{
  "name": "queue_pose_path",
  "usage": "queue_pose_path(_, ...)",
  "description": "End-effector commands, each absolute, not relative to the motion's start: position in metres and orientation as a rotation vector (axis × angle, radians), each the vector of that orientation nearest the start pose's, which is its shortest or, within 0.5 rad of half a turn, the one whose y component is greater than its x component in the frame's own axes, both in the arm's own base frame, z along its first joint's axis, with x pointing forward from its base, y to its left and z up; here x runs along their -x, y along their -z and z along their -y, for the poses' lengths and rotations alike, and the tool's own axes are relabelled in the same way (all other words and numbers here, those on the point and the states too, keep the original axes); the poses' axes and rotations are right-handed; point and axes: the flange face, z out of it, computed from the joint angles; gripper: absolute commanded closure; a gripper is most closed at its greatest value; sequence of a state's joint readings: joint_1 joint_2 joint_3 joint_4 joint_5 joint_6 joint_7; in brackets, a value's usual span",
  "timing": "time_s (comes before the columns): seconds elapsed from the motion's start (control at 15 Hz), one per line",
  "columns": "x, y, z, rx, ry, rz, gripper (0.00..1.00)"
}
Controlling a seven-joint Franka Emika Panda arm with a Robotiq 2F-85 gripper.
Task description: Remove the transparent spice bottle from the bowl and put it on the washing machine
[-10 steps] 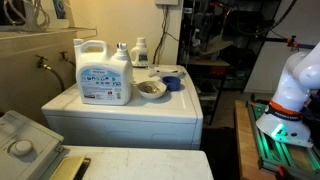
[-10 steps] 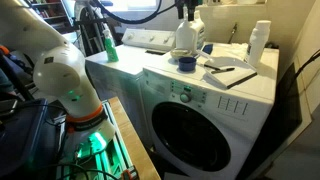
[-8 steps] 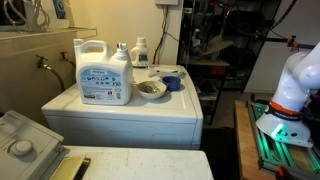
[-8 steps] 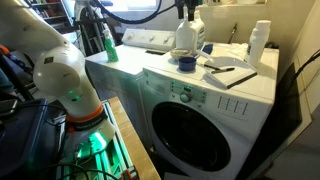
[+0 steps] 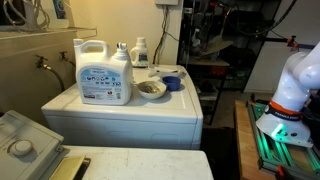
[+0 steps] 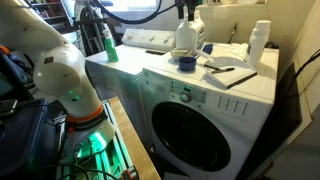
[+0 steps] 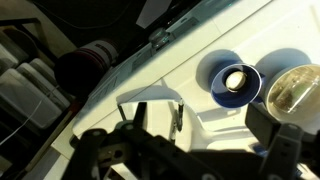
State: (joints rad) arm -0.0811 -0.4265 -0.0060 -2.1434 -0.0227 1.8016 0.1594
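Note:
The washing machine (image 5: 120, 112) is a white box with a flat top, seen in both exterior views (image 6: 215, 95). The pale cream bowl (image 5: 151, 89) sits on its top beside the small blue cup (image 5: 172, 83). The transparent spice bottle lies in the bowl. In the wrist view the bowl (image 7: 296, 95) is at the right edge, next to the cup (image 7: 234, 82). My gripper (image 7: 190, 160) hangs above the machine top, right of the cup and bowl. Its dark fingers (image 7: 288, 150) stand wide apart and hold nothing.
A big white detergent jug (image 5: 103, 72) stands left of the bowl, with a small white blue-labelled bottle (image 5: 140, 52) behind it. A pen (image 7: 177, 118) lies on a white dustpan (image 6: 230, 72) on the top. A green bottle (image 6: 108, 45) stands on the neighbouring machine. The arm's base (image 5: 290, 95) stands beside the washer.

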Motion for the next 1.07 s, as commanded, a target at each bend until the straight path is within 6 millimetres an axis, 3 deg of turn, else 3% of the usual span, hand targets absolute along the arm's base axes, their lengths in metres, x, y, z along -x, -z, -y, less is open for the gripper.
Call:
queue_pose_path(0.0, -0.449, -0.565, 0.004, 3.105, 0.074, -0.240, 0.00)
queue_pose_path(0.4, -0.487, -0.492, -0.114, 3.045, -0.079, 0.137, 0.00)
queue_pose_path(0.6, -0.518, -0.459, -0.156, 3.034, -0.118, 0.116, 0.00)
queue_pose_path(0.73, -0.530, -0.456, -0.166, 3.017, -0.136, 0.135, 0.00)
queue_pose_path(0.8, -0.514, -0.456, -0.159, 3.047, -0.118, 0.144, 0.00)
queue_pose_path(1.0, -0.521, -0.449, -0.164, 3.044, -0.133, 0.152, 0.00)
